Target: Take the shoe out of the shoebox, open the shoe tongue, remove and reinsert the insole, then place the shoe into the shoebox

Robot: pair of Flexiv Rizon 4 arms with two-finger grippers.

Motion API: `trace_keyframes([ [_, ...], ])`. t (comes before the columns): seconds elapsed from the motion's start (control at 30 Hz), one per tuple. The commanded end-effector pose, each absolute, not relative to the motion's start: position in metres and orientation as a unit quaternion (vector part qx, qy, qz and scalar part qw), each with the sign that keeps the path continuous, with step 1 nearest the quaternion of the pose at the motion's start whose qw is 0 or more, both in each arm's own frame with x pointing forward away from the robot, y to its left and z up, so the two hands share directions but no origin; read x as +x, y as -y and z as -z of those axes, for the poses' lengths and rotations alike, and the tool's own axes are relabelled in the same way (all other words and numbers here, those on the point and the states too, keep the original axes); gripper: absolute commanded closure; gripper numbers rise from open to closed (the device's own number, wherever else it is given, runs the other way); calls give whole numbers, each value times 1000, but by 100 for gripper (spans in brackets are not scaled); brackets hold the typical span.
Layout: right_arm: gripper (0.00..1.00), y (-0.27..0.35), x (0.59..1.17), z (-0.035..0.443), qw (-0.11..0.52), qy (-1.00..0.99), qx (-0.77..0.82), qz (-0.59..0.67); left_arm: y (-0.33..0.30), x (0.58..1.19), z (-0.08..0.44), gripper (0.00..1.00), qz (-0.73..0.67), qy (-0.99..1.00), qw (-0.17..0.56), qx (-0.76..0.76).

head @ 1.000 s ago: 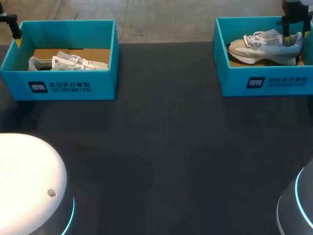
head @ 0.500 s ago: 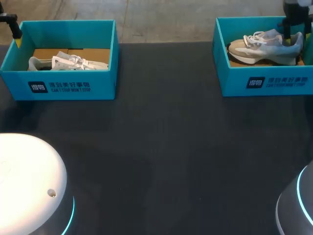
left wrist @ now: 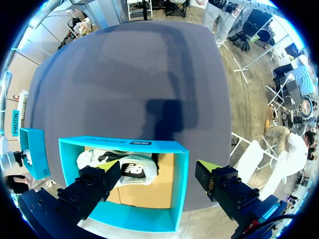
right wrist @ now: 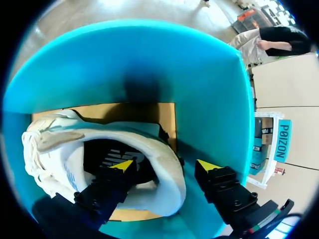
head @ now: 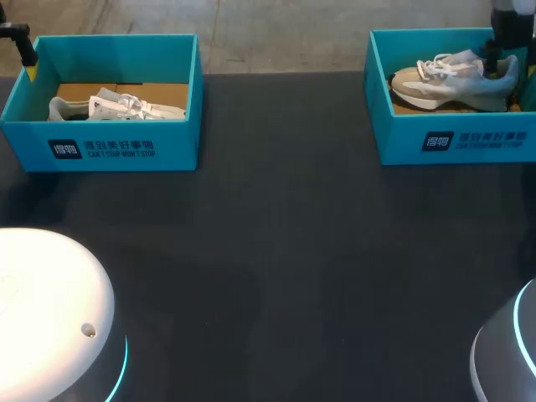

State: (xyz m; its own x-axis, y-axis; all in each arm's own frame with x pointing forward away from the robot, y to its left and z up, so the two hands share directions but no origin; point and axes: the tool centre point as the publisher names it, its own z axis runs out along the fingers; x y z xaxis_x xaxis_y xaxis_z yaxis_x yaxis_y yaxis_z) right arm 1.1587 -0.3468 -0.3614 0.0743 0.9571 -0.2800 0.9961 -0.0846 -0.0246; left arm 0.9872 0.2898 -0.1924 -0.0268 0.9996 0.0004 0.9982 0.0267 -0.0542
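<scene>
A grey and beige shoe lies in the teal shoebox at the far right. My right gripper stands over its heel. In the right wrist view the gripper is open astride the heel wall of the shoe: one finger is inside the shoe's opening, the other outside with a small gap to the heel. A second teal shoebox at the far left holds a white shoe. My left gripper hangs open above that box and its shoe, touching nothing.
Dark tabletop stretches between and in front of the two boxes. The rounded bases of my arms sit at the near left and near right corners.
My right gripper's fingers have spread wider around the shoe's heel, and the gripper has shifted slightly to the right. The left arm has not moved.
</scene>
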Motion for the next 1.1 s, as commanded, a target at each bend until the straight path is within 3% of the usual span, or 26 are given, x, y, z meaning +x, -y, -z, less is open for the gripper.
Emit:
trace_keyframes([
  [0.03, 20, 353, 1169, 369, 56, -667, 732, 125, -290, 985, 192, 0, -17, 716, 19, -697],
  [0.57, 19, 354, 1163, 382, 7, -665, 741, 98, -290, 985, 192, 0, -17, 716, 19, -697],
  [0.73, 26, 354, 1163, 385, -5, -667, 738, 98, -290, 985, 192, 0, -17, 716, 19, -697],
  [0.8, 38, 354, 1163, 387, -8, -668, 738, 98, -290, 985, 192, 0, -17, 716, 19, -697],
  [0.83, 52, 354, 1163, 387, -9, -668, 737, 99, -290, 985, 192, 0, -17, 716, 19, -697],
  [1.03, 70, 353, 1161, 390, -14, -669, 736, 100, -290, 985, 192, 0, -17, 716, 19, -697],
  [1.1, 83, 352, 1160, 390, -15, -669, 736, 100, -290, 985, 192, 0, -17, 716, 19, -697],
])
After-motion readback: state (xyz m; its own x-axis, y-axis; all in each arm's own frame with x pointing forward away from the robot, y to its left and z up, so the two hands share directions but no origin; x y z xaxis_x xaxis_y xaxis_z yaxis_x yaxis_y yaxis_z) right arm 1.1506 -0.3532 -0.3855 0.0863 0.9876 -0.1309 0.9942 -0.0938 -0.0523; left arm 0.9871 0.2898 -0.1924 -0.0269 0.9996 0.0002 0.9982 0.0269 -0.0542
